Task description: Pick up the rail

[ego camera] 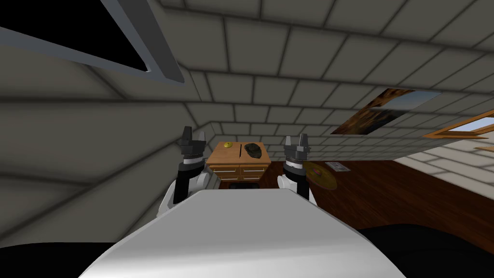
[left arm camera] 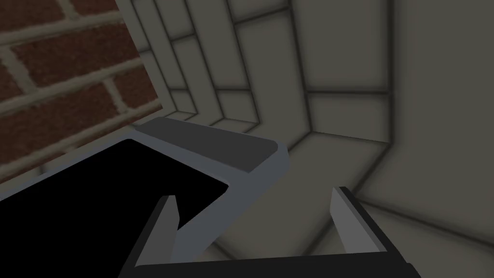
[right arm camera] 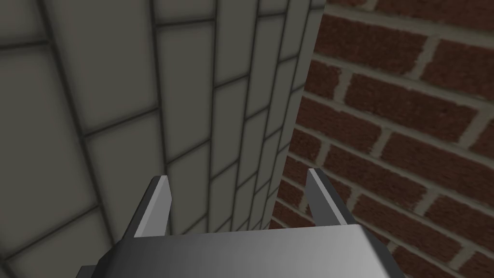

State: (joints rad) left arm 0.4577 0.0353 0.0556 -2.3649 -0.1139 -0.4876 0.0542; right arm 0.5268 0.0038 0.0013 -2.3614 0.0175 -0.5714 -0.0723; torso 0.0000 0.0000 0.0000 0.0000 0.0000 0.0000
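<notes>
Approaching the pick-up, nothing in hand: we stand back from a small wooden cabinet (ego camera: 239, 169) set against the tiled wall, with both arms raised in front of the chest. The left gripper (ego camera: 194, 135) and right gripper (ego camera: 296, 141) point upward, well apart from the cabinet and from each other. The rail (ego camera: 240, 151), which we take to be the thin dark strip lying front to back across the middle of the cabinet top, is too small to confirm. A dark lump (ego camera: 253, 150) sits just beside it toward the right edge, and a small golden object (ego camera: 227, 144) rests near the back left corner. We judge the task to be at its opening step, the reach not yet begun. The next move calls for closing the gap across the dark wooden floor (ego camera: 395, 193), then lowering one arm over the cabinet top and lining the blades across the strip's narrow width, clear of the lump. The head view carries the cabinet and everything on it. The wrist views settle what the head view leaves too small: the left fingers (left arm camera: 167, 227) stand apart and empty, and so do the right fingers (right arm camera: 155, 207).
</notes>
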